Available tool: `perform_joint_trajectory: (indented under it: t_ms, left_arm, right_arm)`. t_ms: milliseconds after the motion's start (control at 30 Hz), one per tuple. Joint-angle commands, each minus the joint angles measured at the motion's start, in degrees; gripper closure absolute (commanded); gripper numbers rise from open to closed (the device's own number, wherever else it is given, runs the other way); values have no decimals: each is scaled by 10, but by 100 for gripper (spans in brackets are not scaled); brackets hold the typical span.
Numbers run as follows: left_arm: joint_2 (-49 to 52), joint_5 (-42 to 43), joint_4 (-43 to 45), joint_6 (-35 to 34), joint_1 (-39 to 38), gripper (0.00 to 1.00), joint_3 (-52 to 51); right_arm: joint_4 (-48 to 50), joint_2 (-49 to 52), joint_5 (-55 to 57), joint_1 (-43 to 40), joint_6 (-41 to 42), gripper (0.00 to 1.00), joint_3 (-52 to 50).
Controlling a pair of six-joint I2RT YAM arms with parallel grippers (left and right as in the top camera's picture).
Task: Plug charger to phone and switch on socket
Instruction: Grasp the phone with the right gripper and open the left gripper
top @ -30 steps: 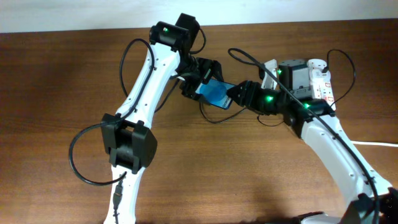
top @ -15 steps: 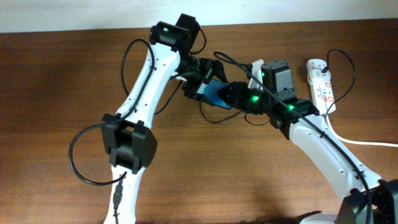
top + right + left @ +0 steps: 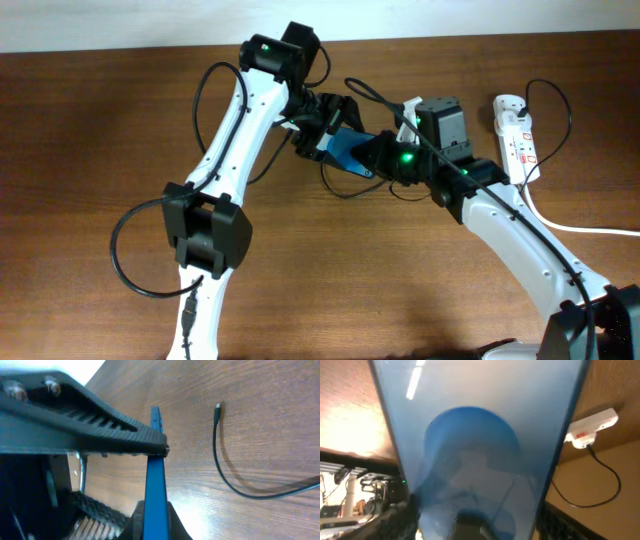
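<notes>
**Left holds phone, charger still loose on table**

- Table [image 3: 90, 140]: brown wood; both arms reach in toward its upper middle.
- Left gripper [image 3: 322, 128]: clamped on one end of the phone [image 3: 350, 152]. The left wrist view is about half blue screen.
- Right gripper [image 3: 378, 155]: right at the phone's other end. In the right wrist view a black finger [image 3: 125, 435] crosses the phone's thin edge. It's gripping, not just alongside.
- Phone: held tilted and edge-on to the right wrist camera, between the two grippers.
- Socket [image 3: 517, 135]: white strip flat on the table, well right of the phone, with a thin black lead plugged in.
- Charger [image 3: 214, 440]: lies curved on the wood with its plug tip [image 3: 216, 407] free, apart from the phone.
</notes>
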Motion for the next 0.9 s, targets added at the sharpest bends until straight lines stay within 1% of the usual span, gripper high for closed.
perform_joint_trajectory:
  t_ms: [0,100,133,267,333,367,400,433,467,533,567,600,633,667,700,767,867]
  left_arm:
    - [3,17,-5,-4,0,68,14]
    - [3,17,-5,-4,0,57,14]
    - [3,17,-6,-4,0,51,14]
    - [3,17,-6,-2,0,40,14]
    - [3,17,-6,18,1,34,14]
    - [3,16,-5,38,1,28,14]
    - [3,15,-3,74,1,20,14]
    - [3,15,5,120,2,13,14]
    - [3,16,15,169,2,9,14]
    - [3,16,38,251,3,5,14]
    - [3,19,51,323,5,2,14]
    - [3,25,66,375,5,1,14]
    - [3,26,76,402,6,1,14]
    - [3,26,88,421,9,1,14]
    - [3,26,97,423,11,0,14]
    - [3,31,119,423,19,0,14]
    - [3,75,161,435,40,0,14]
  right_arm:
    - [6,5,1,2,4,96,8]
    - [6,5,0,-2,4,96,8]
    - [5,5,-1,-6,6,96,8]
    - [5,5,-16,-34,8,96,8]
    - [5,5,-30,-53,8,96,8]
    - [6,5,-35,-60,8,96,8]
    - [7,5,-41,-70,8,96,8]
    - [7,4,-45,-79,8,96,8]
    - [10,4,-49,-88,8,96,8]
    - [25,4,-66,-101,16,96,8]
    - [43,4,-77,-110,37,96,8]
    - [64,4,-81,-115,63,96,8]
    - [82,4,-81,-118,86,96,8]
    - [113,4,-78,-119,123,96,8]
    - [128,4,-71,-119,144,96,8]
    - [165,4,-44,-118,220,96,8]
    - [191,4,11,-118,325,96,8]
